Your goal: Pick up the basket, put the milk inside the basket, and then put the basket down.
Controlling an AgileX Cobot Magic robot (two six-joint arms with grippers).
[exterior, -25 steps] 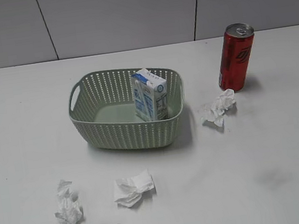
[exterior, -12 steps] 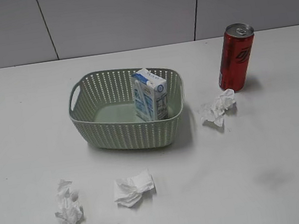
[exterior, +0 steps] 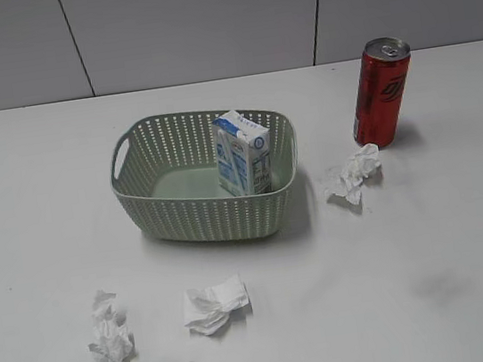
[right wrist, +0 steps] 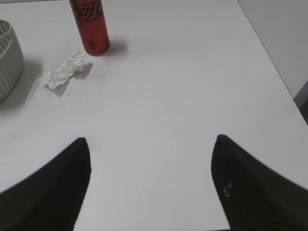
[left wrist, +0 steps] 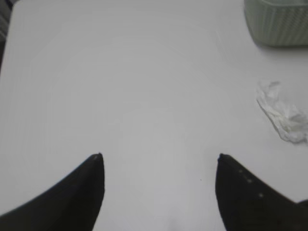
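Basket point(exterior: 194, 213): sits on the white table point(exterior: 464, 231), left of centre in the exterior view; cut-out handle faces left. A corner of it shows at top right of the left wrist view point(left wrist: 279, 24) and at the left edge of the right wrist view point(right wrist: 7, 57).
Milk point(exterior: 243, 154): upright inside the basket, in the right half, close to the right wall; gable top rises just above the rim.
Can point(exterior: 380, 92): red, upright, right of the basket and well apart from it; also at top of the right wrist view point(right wrist: 90, 26).
Tissue by can point(exterior: 352, 174): crumpled, between basket and can, near the can's base; seen also in the right wrist view point(right wrist: 65, 71).
Front tissues: two wads on the near table, one at left point(exterior: 109, 335), one nearer the middle point(exterior: 214, 305). One wad shows in the left wrist view point(left wrist: 283, 118); which it is cannot be told.
Left gripper point(left wrist: 159, 156): fingers wide apart, holding nothing, over bare table, well clear of the basket.
Right gripper point(right wrist: 151, 139): fingers wide apart, holding nothing, over bare table, well clear of can and basket.
Exterior view: neither arm appears.
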